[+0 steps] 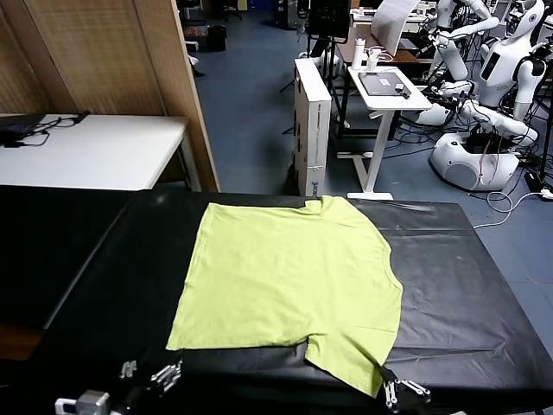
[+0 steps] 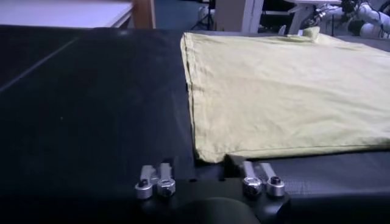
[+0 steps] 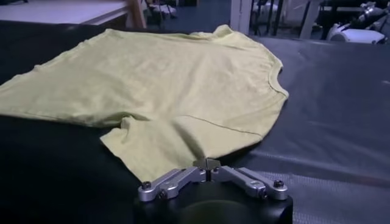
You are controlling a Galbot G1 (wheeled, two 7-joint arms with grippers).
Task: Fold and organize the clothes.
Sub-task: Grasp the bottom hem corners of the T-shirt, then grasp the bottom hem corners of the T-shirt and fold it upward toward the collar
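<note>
The clothes, one lime-green T-shirt [image 1: 289, 281], lie spread flat on the black table [image 1: 449, 285], with one sleeve pointing to the near edge. My left gripper [image 1: 149, 372] sits low at the near left and stands open. In the left wrist view the left gripper [image 2: 195, 167] is just short of the T-shirt [image 2: 286, 97] at its near hem corner, and nothing lies between the fingers. My right gripper [image 1: 403, 393] is shut at the tip of the near sleeve. In the right wrist view the right gripper [image 3: 207, 163] has its tips closed against the T-shirt [image 3: 164, 91] at the sleeve's edge.
A white table [image 1: 95, 147] and a wooden partition [image 1: 130, 52] stand behind the black table on the left. An upright white box [image 1: 313, 121], a small white desk [image 1: 389, 91] and other white robots [image 1: 484, 130] fill the floor beyond.
</note>
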